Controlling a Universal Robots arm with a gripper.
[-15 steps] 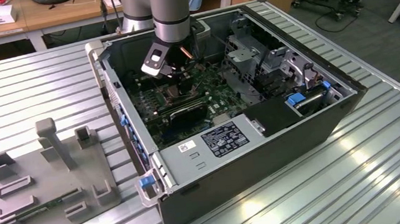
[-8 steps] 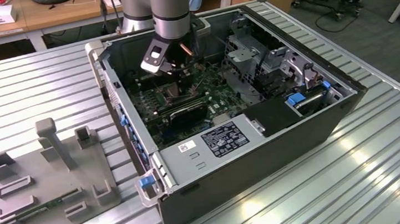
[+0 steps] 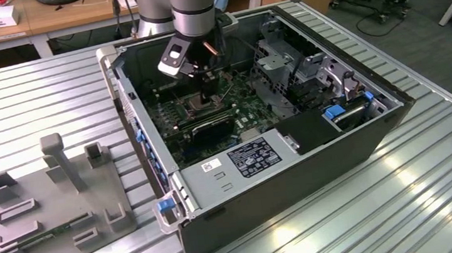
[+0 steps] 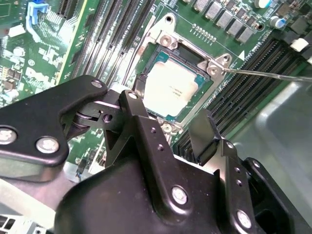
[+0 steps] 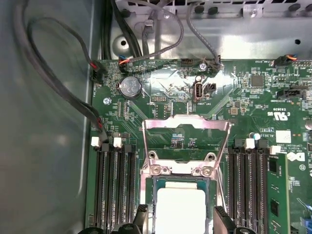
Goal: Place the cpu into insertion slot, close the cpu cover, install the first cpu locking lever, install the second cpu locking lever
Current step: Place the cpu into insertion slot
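Second wrist view | fingers (image 4: 202, 131) apart, empty | cpu (image 4: 170, 87) seated in insertion slot (image 4: 191, 54)

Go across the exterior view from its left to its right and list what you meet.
Grey fixture plate → blue latch → gripper → metal drive cage → blue tab.
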